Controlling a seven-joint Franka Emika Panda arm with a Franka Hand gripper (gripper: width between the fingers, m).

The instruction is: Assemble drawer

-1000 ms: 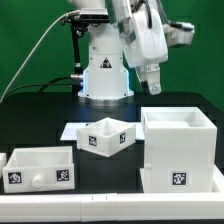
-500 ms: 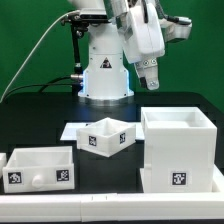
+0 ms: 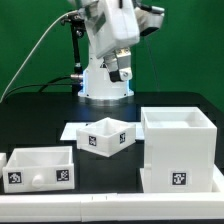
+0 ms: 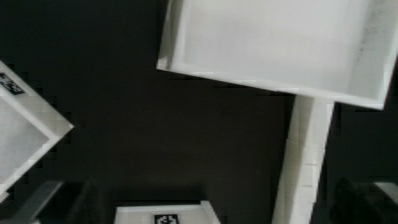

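Observation:
The white cube-shaped casing (image 3: 179, 149) stands at the exterior view's right, open side up. One small tray (image 3: 105, 137) sits turned at an angle in the middle, and the other tray (image 3: 39, 168) sits at the front left. My gripper (image 3: 122, 70) hangs high above the table in front of the robot base, apart from all the parts. In the wrist view the casing (image 4: 285, 45), the edge of a tray (image 4: 22, 130) and a tagged white part (image 4: 169, 213) lie far below. My gripper (image 4: 205, 205) is open and empty, with dark fingertips (image 4: 43, 200) wide apart.
A flat white sheet (image 3: 73, 130) lies under the middle tray's left side. A white strip (image 3: 110, 206) runs along the table's front edge and also shows in the wrist view (image 4: 306, 160). The robot base (image 3: 105, 80) stands at the back.
The arm has swung toward the exterior view's left, and the gripper has moved left and slightly up from above the casing's side to in front of the robot base.

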